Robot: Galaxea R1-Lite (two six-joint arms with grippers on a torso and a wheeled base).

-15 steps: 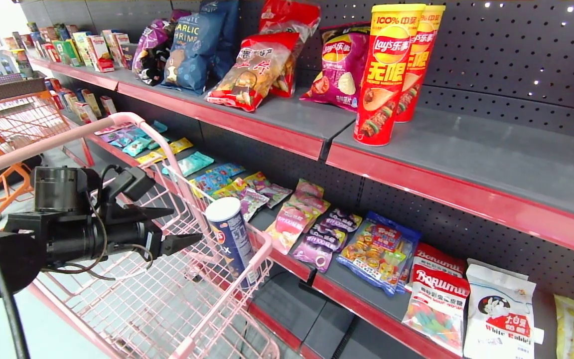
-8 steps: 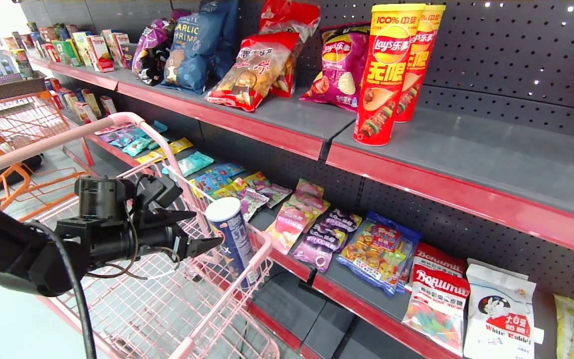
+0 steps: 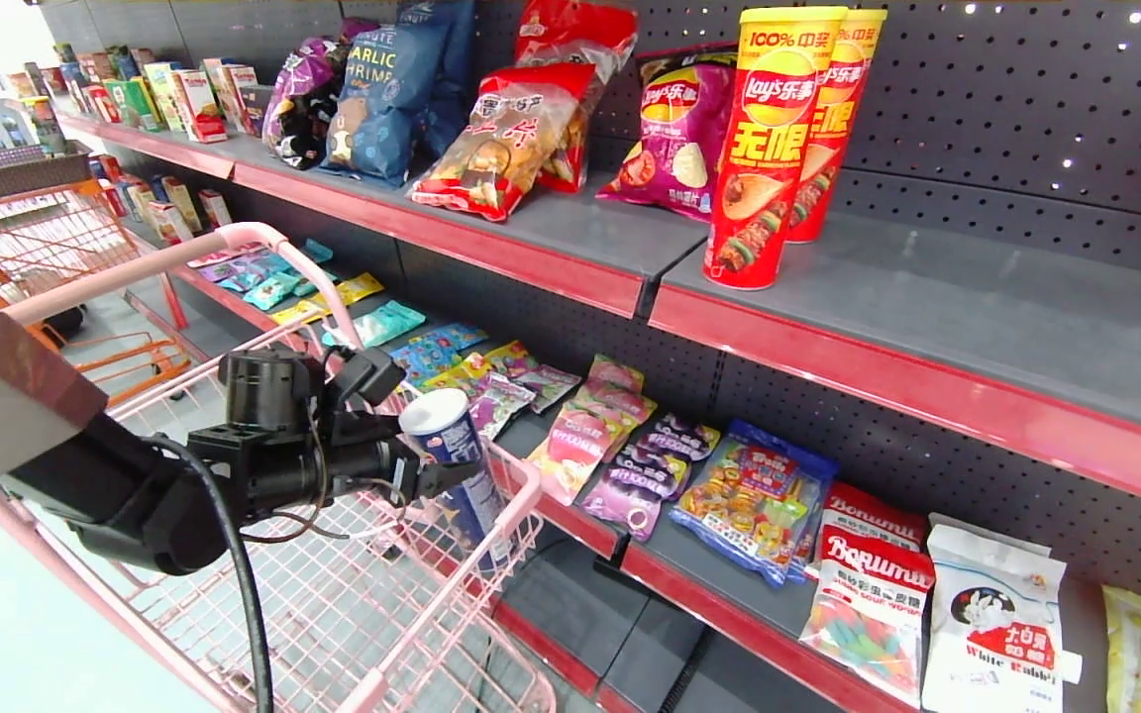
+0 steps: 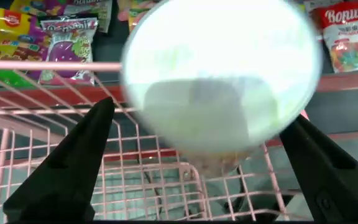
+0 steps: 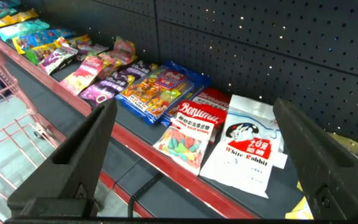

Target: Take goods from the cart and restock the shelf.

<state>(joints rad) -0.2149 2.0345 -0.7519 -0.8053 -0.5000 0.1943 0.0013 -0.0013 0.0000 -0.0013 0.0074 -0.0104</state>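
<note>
A blue chip can (image 3: 474,492) with a white lid (image 3: 435,410) stands in the front corner of the pink cart (image 3: 523,473). My left gripper (image 3: 447,460) is open at the can's upper part, one finger on each side of it. In the left wrist view the lid (image 4: 219,74) sits between the two black fingers (image 4: 73,168) of the left gripper (image 4: 204,155). Whether the fingers touch the can I cannot tell. My right gripper (image 5: 194,165) is open and holds nothing, above the lower shelf (image 5: 138,158).
Two tall yellow-red chip cans (image 3: 774,149) and snack bags (image 3: 501,134) stand on the upper shelf (image 3: 927,297), which has bare grey room to their right. Candy bags (image 3: 749,495) cover the lower shelf. An orange cart (image 3: 26,233) stands far left.
My left arm has moved right, across the cart, to the blue can. Its fingers now stand on both sides of the can. The can's lid has shifted slightly left.
</note>
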